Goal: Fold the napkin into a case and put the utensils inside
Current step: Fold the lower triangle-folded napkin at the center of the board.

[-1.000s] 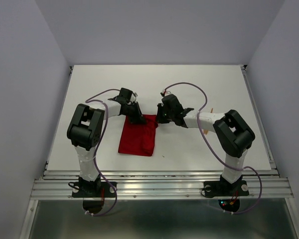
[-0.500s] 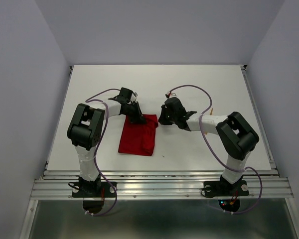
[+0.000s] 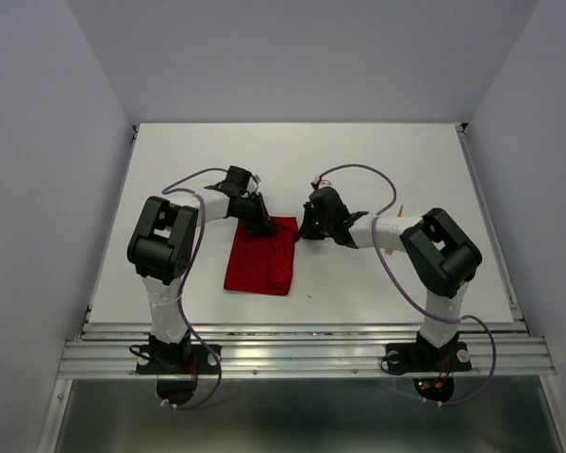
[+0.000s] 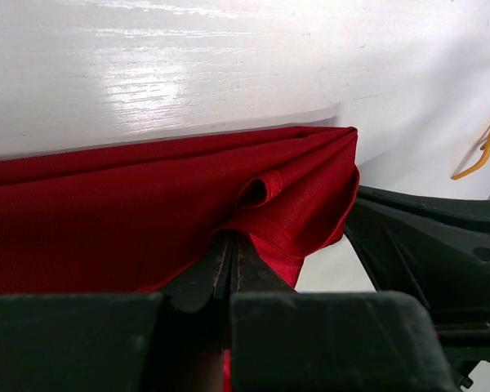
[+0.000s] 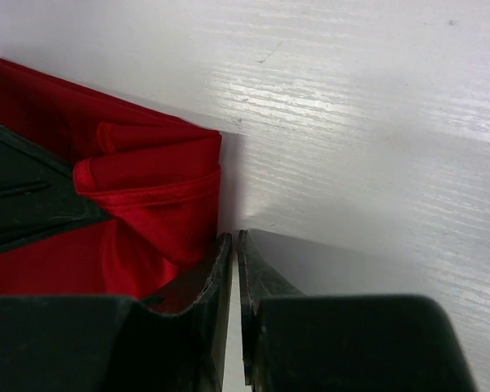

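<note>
Napkin [image 3: 261, 257] lies on table [image 3: 358, 160], left of centre. Left gripper [image 3: 264, 225] at napkin's far edge, 12 o'clock. Right gripper [image 3: 307, 226] just beside napkin's far-right corner, 1 o'clock. Utensil [image 4: 488, 155] on table, 3 o'clock from napkin, beyond right gripper.

napkin [image 4: 106, 220]: I am seeing soft red cloth, matt, with a fine woven grain, bunching into rounded folds.
table [image 4: 188, 73]: beyond the napkin I am reading a white painted top, semi-glossy, catching streaky glare, with faint lengthwise grain and a few hairline scratches.
left gripper [image 4: 229, 255]: at the napkin's edge I am looking at black hard plastic, matt and smooth.
right gripper [image 5: 235, 245]: just beside the napkin's corner I am getting the same black matt plastic.
utensil [image 4: 483, 147]: off to the napkin's right I am making out thin orange plastic, smooth.
rail [image 3: 302, 354]: nearer to me than the napkin, I am seeing bare silvery metal, ridged.
</note>
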Controlling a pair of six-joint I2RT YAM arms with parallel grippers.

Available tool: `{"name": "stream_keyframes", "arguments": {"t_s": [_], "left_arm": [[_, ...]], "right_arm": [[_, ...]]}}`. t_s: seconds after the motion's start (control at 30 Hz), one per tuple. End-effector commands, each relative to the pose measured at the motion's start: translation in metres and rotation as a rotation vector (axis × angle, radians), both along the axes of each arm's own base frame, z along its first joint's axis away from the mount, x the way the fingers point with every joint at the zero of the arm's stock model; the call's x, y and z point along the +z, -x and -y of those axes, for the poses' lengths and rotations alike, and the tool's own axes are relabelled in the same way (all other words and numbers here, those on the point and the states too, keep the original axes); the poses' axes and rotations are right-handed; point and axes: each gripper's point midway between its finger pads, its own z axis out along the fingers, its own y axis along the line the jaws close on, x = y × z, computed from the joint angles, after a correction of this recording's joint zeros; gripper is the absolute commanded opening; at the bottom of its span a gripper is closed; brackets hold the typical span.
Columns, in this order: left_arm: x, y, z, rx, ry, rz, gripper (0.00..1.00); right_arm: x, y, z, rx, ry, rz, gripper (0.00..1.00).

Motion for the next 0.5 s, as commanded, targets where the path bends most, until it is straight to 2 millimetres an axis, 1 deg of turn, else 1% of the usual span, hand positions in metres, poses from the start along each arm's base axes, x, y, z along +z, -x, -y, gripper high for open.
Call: {"name": "stream_keyframes", "arguments": {"t_s": [0.0, 0.27, 0.47], "left_arm": [[-0.01, 0.0, -0.008, -0.007, -0.06, 0.005, 0.07], [-0.013, 0.001, -0.008, -0.008, -0.063, -0.002, 0.07], [-0.012, 0.0, -0.008, -0.008, -0.061, -0.001, 0.07]], "right_arm": [[0.018, -0.012, -0.016, 0.028, -0.045, 0.053, 0.13], [0.034, -0.016, -0.025, 0.046, -0.086, 0.084, 0.13], [0.04, -0.02, -0.028, 0.051, -0.095, 0.097, 0.13]]}}
